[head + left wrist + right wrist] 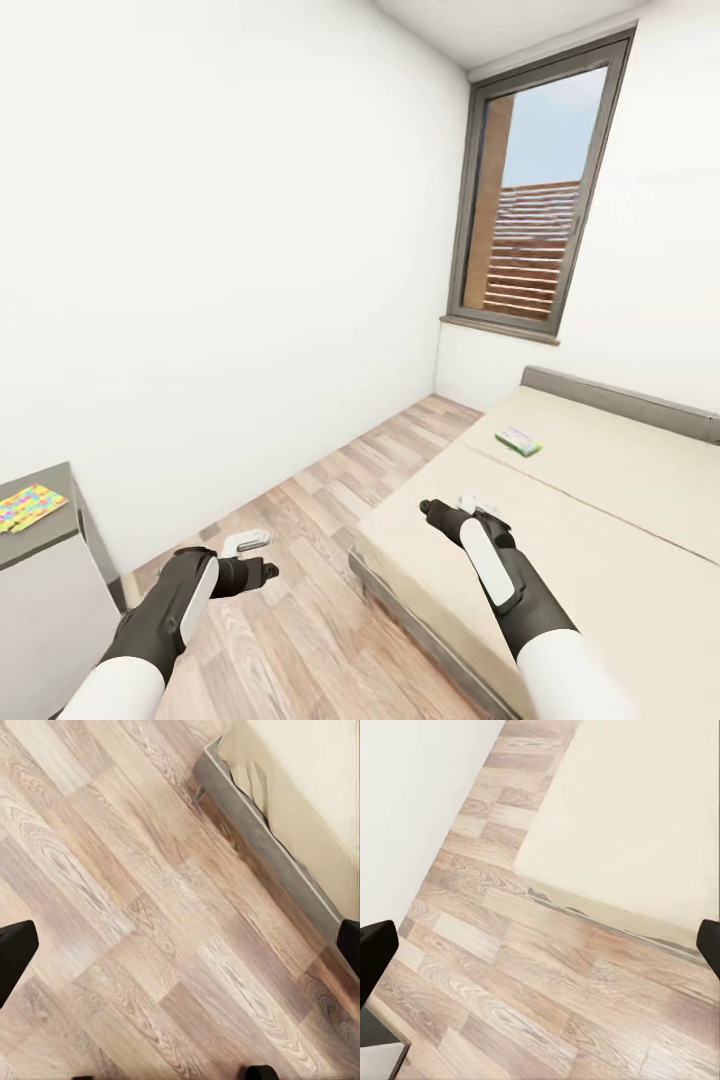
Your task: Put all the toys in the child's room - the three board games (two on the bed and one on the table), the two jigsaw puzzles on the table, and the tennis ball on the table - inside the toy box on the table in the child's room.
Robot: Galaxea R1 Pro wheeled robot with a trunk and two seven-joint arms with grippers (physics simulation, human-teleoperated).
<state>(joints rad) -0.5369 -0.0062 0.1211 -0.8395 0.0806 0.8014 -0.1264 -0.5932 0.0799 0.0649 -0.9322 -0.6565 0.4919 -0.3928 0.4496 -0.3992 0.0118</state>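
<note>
A strip of bare plank floor [330,520] runs up the middle of the frame between the white wall [220,250] at left and the bed [600,540] at right, whose near corner sits just beside my right arm. A board game [519,441] lies on the mattress at centre right below the window [535,190], and a puzzle [30,505] lies on the dark tabletop [45,535] at the left edge. Both arms reach forward and low, my left claw [262,572] over the floor and my right claw [432,510] over the bed's near edge, each spread wide and holding nothing in the wrist views.
</note>
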